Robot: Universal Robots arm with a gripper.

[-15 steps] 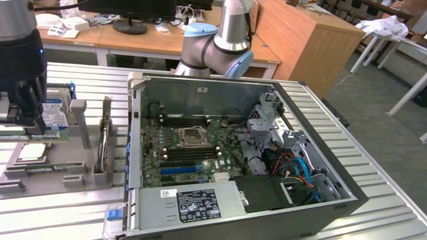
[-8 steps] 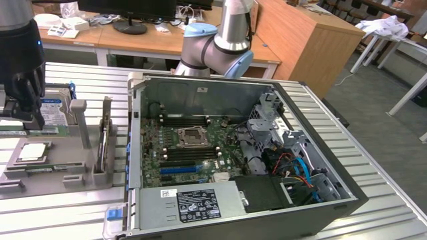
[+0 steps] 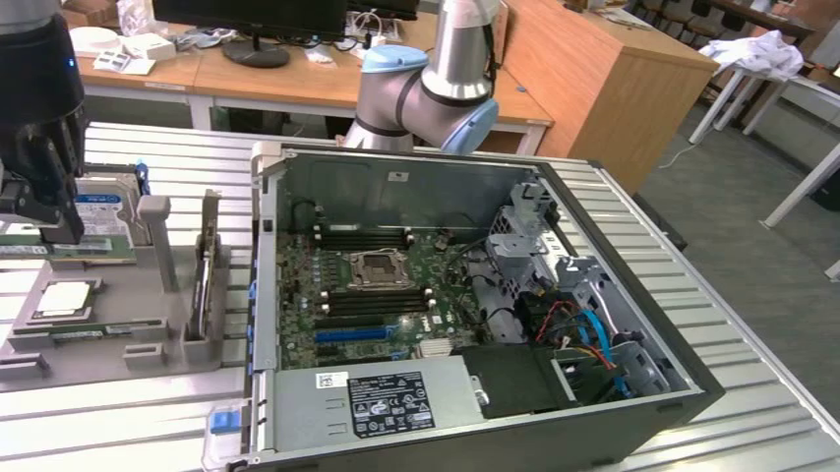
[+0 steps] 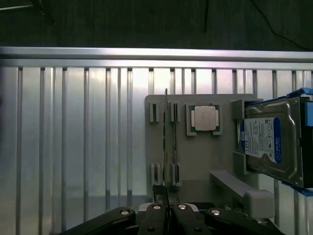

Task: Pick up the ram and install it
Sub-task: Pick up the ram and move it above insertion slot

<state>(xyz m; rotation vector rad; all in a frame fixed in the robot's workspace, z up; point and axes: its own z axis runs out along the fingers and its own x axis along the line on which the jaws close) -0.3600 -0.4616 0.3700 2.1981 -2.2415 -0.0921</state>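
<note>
Over the desk [image 4: 73,147], set back from its long edge, the ram [image 4: 166,142] is held on its thin edge above the slotted posts of a grey holder [image 4: 195,161], just beside a CPU chip [image 4: 204,119] and near a hard drive [image 4: 271,142]. The gripper [image 4: 167,211] is clenched on the narrow board. A good carry probably means keeping the board vertical and untwisted, so the slim grip does not slip.
</note>
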